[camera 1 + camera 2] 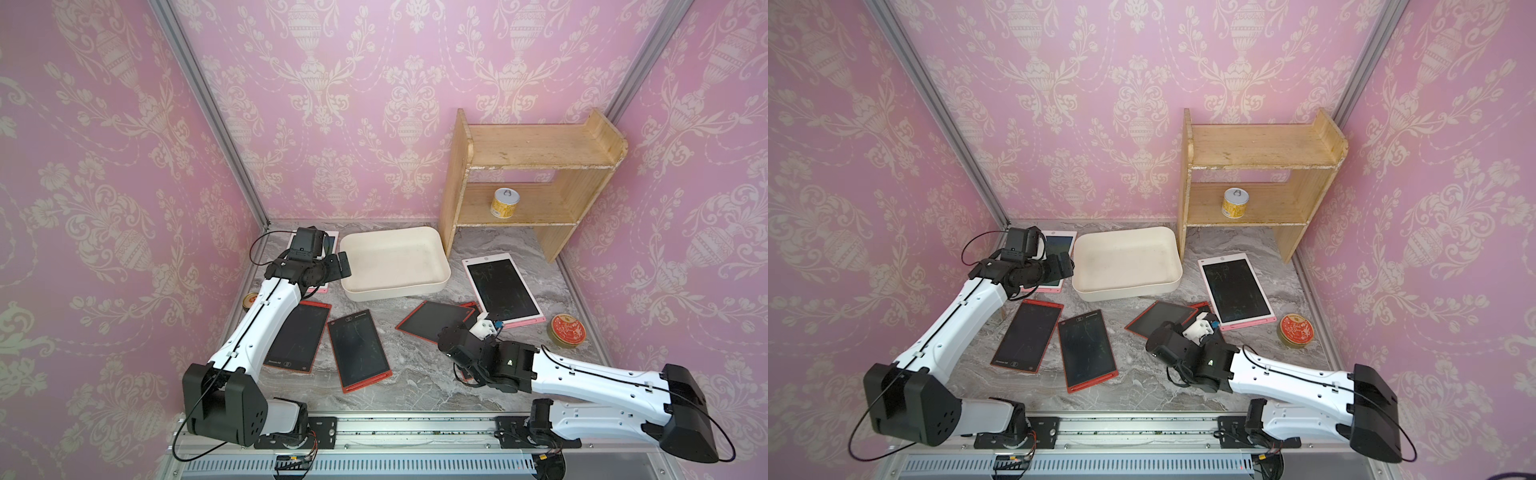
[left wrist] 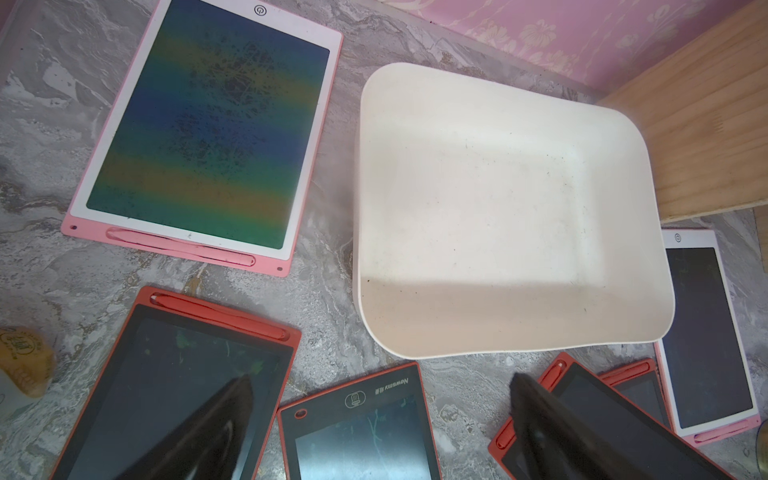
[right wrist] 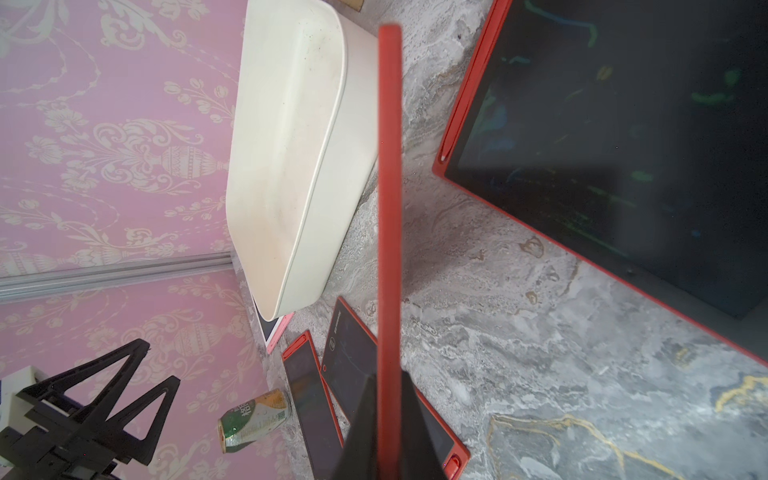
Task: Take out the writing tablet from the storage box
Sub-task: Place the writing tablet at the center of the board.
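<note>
Right wrist view: red tablet [image 3: 390,187] in right hand [image 3: 388,376] shows edge-on only.

Can't see most of pink tablet [image 1: 329,244] behind left arm [image 1: 266,316]. Only a sliver of yellow tin [image 1: 250,300]. Edge-on only, face hidden: red tablet [image 3: 390,187] in right gripper [image 3: 390,374]. Blurred, cropped: left fingers [image 2: 216,424].

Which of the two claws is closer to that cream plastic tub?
Left. The left gripper hovers open close by the left side of the storage box; the right gripper, shut on a red writing tablet, is farther off, toward the robot's base.
</note>
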Motion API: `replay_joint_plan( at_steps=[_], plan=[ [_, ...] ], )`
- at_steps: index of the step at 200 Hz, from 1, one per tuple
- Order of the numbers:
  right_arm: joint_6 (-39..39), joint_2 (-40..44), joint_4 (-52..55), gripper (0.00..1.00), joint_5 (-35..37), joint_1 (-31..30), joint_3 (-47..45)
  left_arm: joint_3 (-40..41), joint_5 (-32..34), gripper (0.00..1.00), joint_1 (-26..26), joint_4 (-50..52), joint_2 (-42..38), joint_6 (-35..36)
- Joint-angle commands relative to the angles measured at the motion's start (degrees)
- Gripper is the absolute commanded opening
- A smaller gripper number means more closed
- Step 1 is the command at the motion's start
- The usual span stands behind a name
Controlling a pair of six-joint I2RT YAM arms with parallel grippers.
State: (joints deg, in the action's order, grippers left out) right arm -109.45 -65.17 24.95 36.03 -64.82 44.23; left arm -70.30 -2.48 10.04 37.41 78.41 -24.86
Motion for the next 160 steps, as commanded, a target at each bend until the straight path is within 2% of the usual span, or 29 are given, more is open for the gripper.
replay_joint_plan(
  at_steps=[1, 91, 160],
  plan=[
    [-1.73, -1.46, -1.74, 0.0, 1.76, -0.4, 0.46, 0.69, -0.64, 0.99, 0.16, 0.66, -0.64, 1.57],
    [-4.03, -8.49, -2.41, 0.06, -0.22, -1.2, 4.28, 0.78, -0.59, 0.99, 0.07, 0.78, -0.72, 2.35],
    [-6.81, -10.15, 1.06, 0.22, 1.35, -3.34, 6.4, 1.0, -0.86, 0.99, -0.02, 0.74, -0.72, 2.53]
  ],
)
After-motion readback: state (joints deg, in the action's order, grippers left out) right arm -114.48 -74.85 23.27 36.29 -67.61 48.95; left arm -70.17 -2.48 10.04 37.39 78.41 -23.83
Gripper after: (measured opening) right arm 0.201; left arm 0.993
